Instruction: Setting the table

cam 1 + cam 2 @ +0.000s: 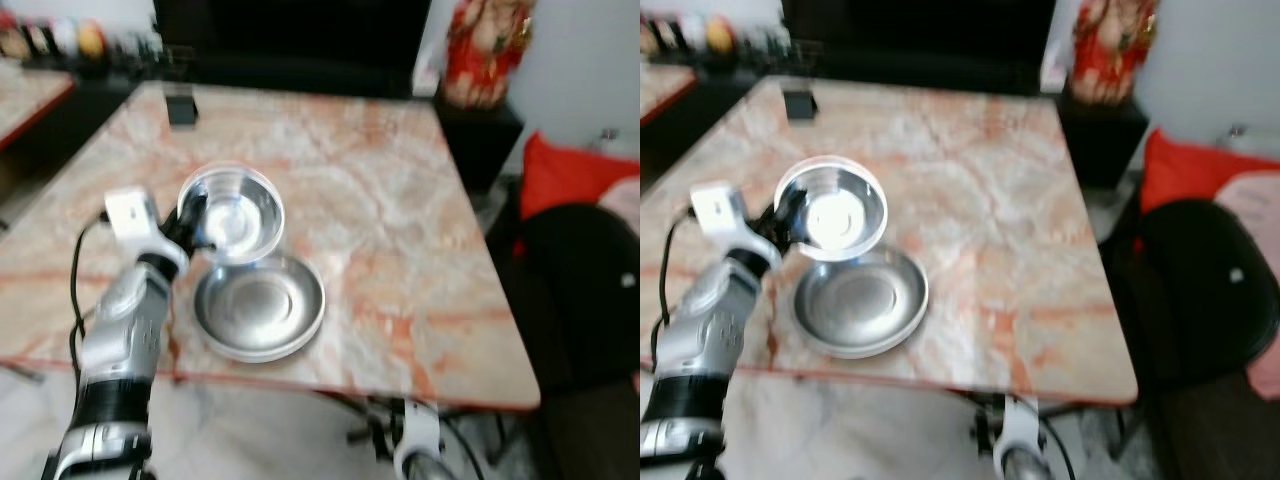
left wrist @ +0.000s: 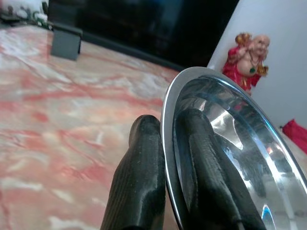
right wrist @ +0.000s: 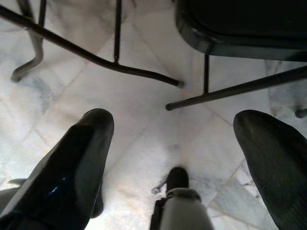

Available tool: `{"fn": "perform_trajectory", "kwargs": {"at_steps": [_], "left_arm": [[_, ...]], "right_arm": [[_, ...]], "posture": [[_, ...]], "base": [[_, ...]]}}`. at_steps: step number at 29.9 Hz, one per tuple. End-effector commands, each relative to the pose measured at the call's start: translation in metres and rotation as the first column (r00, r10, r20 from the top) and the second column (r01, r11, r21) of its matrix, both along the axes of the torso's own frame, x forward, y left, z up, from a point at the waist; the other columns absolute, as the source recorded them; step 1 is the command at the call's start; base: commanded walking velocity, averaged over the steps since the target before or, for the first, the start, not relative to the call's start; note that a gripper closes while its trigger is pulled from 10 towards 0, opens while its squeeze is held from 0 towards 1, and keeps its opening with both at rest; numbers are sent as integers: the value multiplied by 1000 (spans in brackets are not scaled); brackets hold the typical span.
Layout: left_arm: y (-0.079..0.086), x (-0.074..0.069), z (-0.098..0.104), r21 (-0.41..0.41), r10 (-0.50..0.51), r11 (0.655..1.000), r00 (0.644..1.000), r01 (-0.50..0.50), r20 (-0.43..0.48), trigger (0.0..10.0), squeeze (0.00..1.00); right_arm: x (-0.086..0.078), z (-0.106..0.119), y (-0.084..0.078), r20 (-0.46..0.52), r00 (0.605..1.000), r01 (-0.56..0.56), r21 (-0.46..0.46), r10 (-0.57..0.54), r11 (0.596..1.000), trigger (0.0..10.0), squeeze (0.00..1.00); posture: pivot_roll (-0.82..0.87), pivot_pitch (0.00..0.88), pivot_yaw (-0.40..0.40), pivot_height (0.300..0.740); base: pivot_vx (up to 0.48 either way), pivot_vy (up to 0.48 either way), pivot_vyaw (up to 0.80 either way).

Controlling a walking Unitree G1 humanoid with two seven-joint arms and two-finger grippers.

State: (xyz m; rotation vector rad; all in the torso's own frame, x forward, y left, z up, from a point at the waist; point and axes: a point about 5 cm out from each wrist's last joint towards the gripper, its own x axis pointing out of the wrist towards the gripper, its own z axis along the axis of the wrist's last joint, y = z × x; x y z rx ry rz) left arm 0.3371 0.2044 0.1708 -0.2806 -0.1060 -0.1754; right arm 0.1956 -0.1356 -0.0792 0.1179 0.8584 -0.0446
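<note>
My left gripper (image 1: 192,222) is shut on the near-left rim of a shiny steel bowl (image 1: 235,212), which it holds tilted just above the marble table (image 1: 390,220). In the left wrist view one black finger (image 2: 139,182) lies outside the bowl's rim (image 2: 168,124) and the other presses inside it. A wider steel plate (image 1: 260,305) lies flat on the table right in front of the bowl, near the front edge. My right gripper (image 3: 175,148) hangs open below the table, over the white floor.
A small dark box (image 1: 182,108) stands at the table's far left. A red figurine (image 1: 485,50) sits on a dark cabinet beyond the far right corner. A black chair (image 1: 580,290) with a red cushion (image 1: 565,175) stands to the right. Metal table legs (image 3: 120,62) cross the floor.
</note>
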Motion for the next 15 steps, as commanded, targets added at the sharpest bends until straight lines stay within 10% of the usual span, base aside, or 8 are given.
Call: {"fn": "perform_trajectory", "kwargs": {"at_steps": [1, 15], "left_arm": [[-7, -4, 3, -33, -64, 997, 998, 64, -4, 10000, 0], [-1, -22, 1, -69, -87, 995, 984, 77, -154, 10000, 0]], "right_arm": [[-4, -2, -6, -16, 1000, 15, -12, -16, 1000, 10000, 0], [-4, -2, -6, -19, 1000, 6, -12, -6, 1000, 10000, 0]], "posture": [[0, 24, -54, 740], [5, 41, -51, 740]], "base": [[0, 0, 0], [0, 0, 0]]}}
